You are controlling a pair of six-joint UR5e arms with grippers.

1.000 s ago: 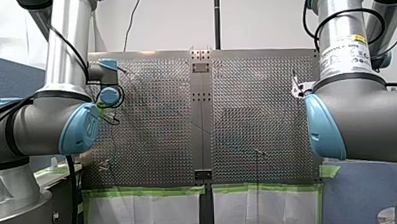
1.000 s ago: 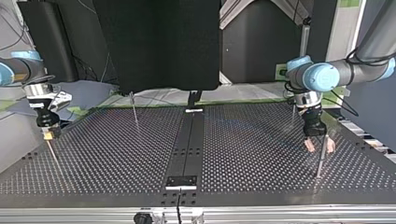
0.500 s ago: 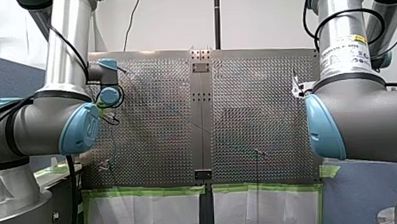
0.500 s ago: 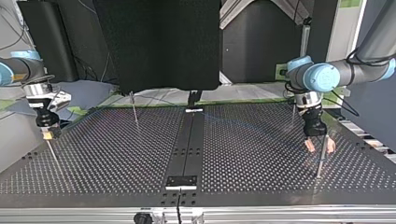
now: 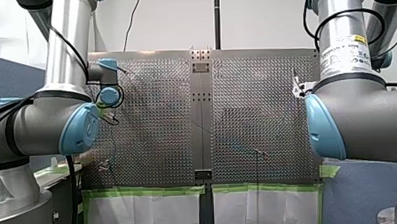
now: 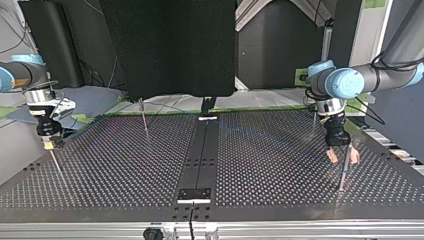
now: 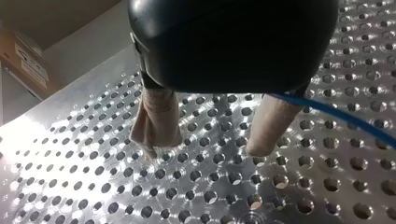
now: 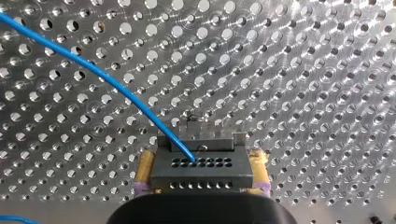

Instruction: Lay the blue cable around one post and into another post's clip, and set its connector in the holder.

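Though slight — sideways shift, right claw (image 6: pixel 49 144).

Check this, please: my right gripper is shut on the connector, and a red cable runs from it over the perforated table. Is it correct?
Not quite: the right wrist view shows a blue cable, not a red one, running from the connector in my right gripper over the perforated table.

Robotics lab — perforated table (image 6: pixel 125 165) (robot arms (image 5: pixel 42 127)).

My arms (image 5: pixel 64 51) are silver with blue joint caps (image 5: pixel 79 128) and black cables (image 5: pixel 66 44); my left claw (image 7: pixel 205 150) is black, beige-padded.
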